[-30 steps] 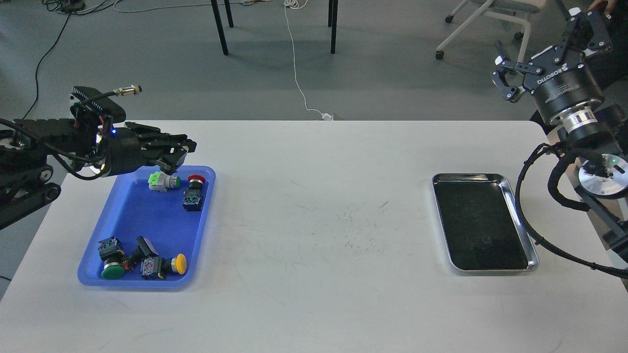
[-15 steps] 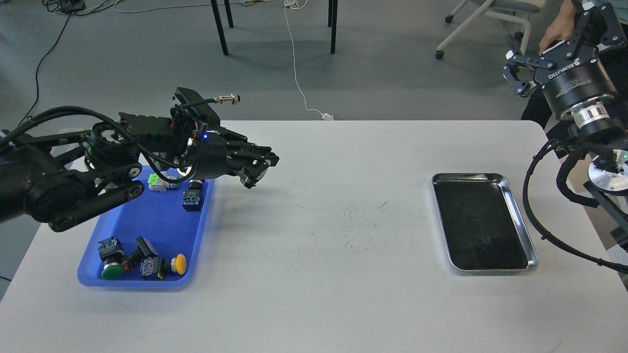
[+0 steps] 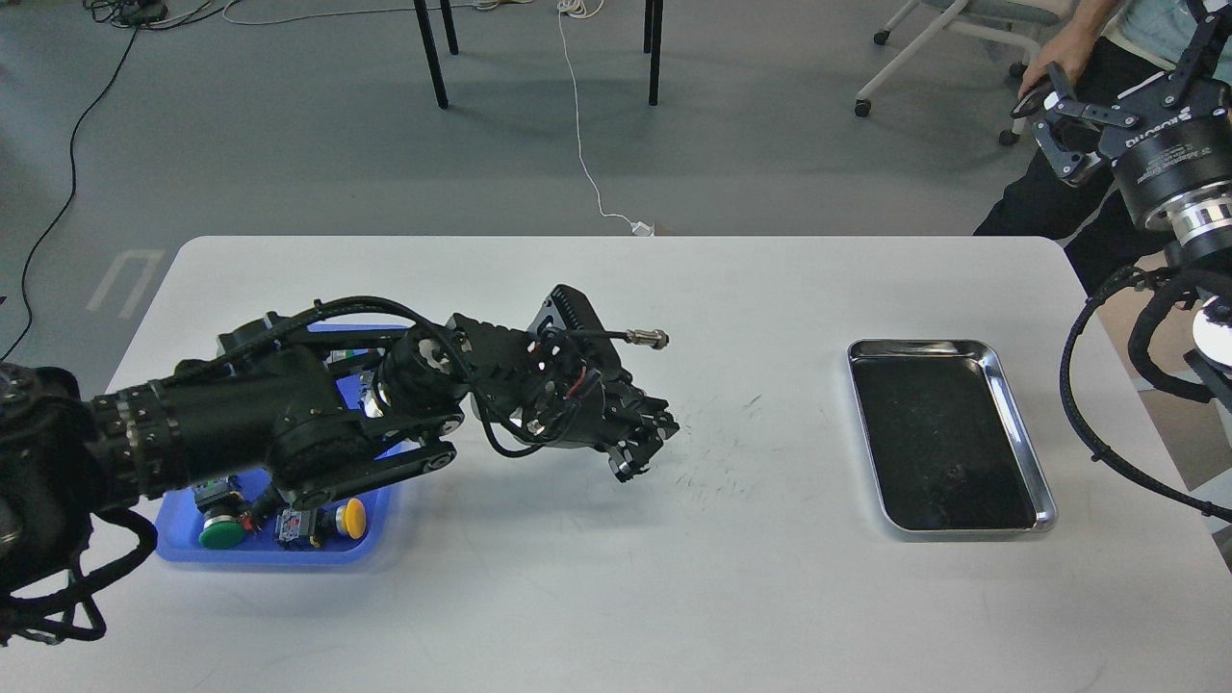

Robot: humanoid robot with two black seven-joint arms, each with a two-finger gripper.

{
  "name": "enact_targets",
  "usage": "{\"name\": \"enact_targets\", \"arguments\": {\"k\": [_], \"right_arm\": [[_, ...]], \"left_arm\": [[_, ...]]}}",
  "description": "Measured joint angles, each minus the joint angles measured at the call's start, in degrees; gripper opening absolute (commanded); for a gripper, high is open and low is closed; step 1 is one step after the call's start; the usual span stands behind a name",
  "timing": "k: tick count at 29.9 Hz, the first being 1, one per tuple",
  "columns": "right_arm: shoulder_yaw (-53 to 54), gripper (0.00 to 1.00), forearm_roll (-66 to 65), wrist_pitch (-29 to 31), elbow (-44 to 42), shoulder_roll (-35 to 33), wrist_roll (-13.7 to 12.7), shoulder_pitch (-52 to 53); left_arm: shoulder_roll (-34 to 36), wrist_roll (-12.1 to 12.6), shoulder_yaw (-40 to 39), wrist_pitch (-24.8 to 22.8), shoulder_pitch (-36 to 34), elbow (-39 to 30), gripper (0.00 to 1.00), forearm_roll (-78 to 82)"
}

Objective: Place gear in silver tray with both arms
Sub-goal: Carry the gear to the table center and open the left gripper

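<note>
Layout: table (image 3: 616, 597) fills about the lower two thirds of the view. Silver tray (image 3: 1022, 423) sits on its right side, long side running front to back. Plastic tray (image 3: 173, 553) on the left side near the front, mostly covered by the left arm (image 3: 289, 428); push-buttons (image 3: 279, 525) lie in its front end. Left gripper (image 3: 643, 445) hangs over mid-table, between the two trays, well apart from the silver tray. Right gripper (image 3: 1107, 111) is up beyond the table's far right corner, right of the silver tray. Behind the table: floor, table legs (image 3: 433, 58), a cable (image 3: 582, 125), a chair (image 3: 924, 38) far right, a person (image 3: 1068, 173) beside it.
</note>
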Motion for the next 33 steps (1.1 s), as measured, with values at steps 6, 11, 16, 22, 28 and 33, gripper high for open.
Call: {"name": "enact_targets", "arguments": {"k": [6,11,16,22,28,33], "right_arm": [[0.07,0.99,0.0,-0.31,-0.01,0.31,-0.28,0.26],[0.08,0.99,0.0,-1.43,0.05,0.42,-0.8,1.18],[-0.12,0.99,0.0,-2.6,0.1,1.09,-1.07,2.4],[-0.59,0.99,0.0,-3.69,0.1,1.49,-1.88,3.52],[-0.91,0.99,-0.03,-3.96,0.05,1.51,-1.93,4.29],[-1.07,0.99,-0.09,-4.02,0.0,2.02,-1.93,4.56]], "left_arm": [[-5.79,0.15,1.17,-0.03,0.21,3.67,0.15,0.25],[-8.78,0.18,1.89,0.02,0.49,5.8,0.15,0.25],[-11.17,0.83,2.33,0.04,0.56,6.92,0.16,0.26],[-12.3,1.87,2.35,0.04,1.61,8.78,0.17,0.35],[-12.35,2.17,2.41,0.04,2.58,8.91,0.19,0.51],[-12.34,2.2,2.42,0.04,2.81,9.0,0.35,0.65]]}}
